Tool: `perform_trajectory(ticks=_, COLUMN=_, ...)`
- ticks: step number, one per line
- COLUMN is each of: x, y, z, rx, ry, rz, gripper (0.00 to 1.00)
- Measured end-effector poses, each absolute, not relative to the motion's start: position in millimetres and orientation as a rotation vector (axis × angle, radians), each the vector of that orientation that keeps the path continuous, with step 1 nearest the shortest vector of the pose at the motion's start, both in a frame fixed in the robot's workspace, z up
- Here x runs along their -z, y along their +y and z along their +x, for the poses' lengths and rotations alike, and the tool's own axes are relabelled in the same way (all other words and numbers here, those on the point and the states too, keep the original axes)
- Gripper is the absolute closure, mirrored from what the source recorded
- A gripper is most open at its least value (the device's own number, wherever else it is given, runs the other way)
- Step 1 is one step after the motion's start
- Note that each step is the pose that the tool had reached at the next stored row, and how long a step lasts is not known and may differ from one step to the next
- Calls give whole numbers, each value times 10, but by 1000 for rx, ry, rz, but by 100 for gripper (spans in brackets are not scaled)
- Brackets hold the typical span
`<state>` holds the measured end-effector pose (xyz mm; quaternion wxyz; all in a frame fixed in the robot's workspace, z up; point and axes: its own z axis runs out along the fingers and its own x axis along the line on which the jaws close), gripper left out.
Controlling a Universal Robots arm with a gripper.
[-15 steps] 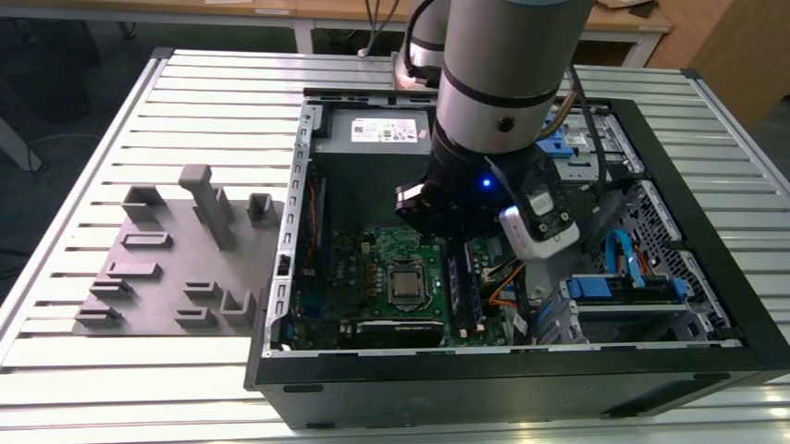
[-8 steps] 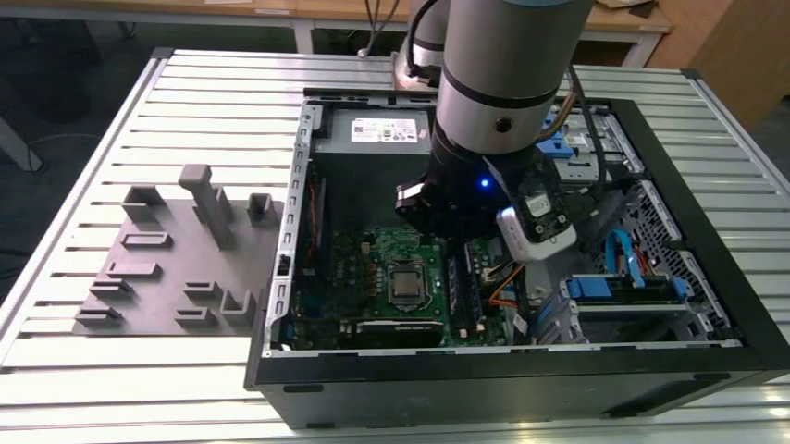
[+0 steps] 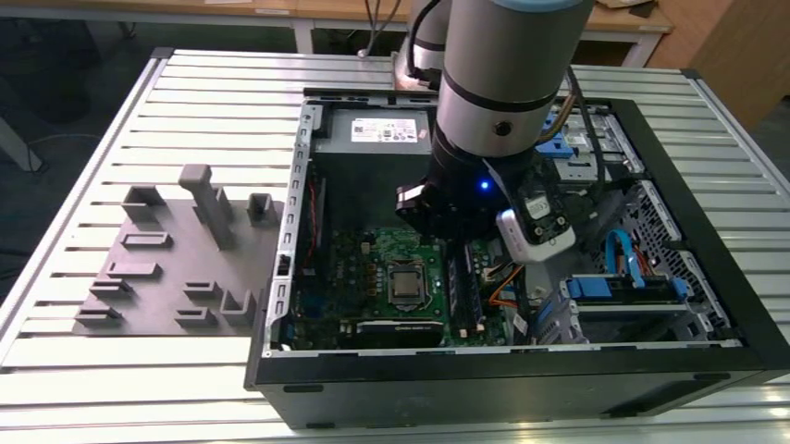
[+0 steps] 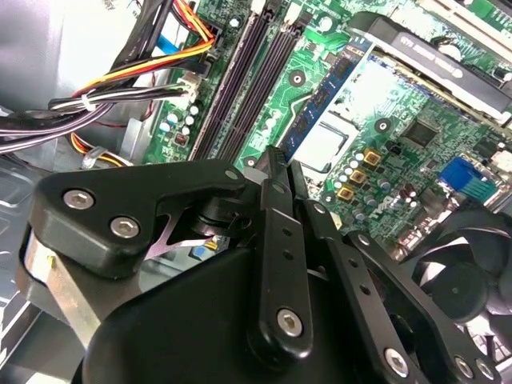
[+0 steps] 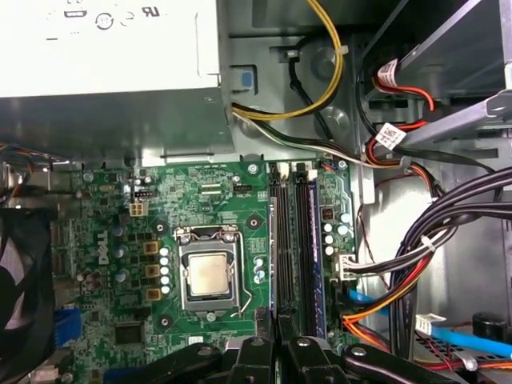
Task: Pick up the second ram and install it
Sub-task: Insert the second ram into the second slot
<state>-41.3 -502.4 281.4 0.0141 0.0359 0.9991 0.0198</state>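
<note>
We see the second ram [image 4: 324, 100] as a long thin blue stick with small black chips. The middle of it sits between the fingertips of the tool [image 4: 278, 160]. The tool is closed tight on that part, with hardly any gap. The stick hangs just above the green board [image 5: 216, 184] and is not yet in a slot. It is between the dark memory slots [image 4: 240, 88] and the silver chip socket [image 5: 210, 276], just beside both. A bunch of orange, yellow and black wires [image 4: 120, 80] runs on the other side of the slots. A grey power box [image 5: 104, 64] sits past the board. In the exterior view the arm [image 3: 500, 92] reaches down into the open black computer case [image 3: 494, 388]. The case stands on the slatted worktop [image 3: 124, 388]. A grey tray [image 3: 161, 268] with upright blocks lies just beside it, on the exterior view's left.
</note>
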Motion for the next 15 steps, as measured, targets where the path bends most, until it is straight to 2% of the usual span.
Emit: perform_trajectory(ticks=15, x=-2677, y=-5021, z=-409, rx=-61, ry=3111, rz=112, gripper=86)
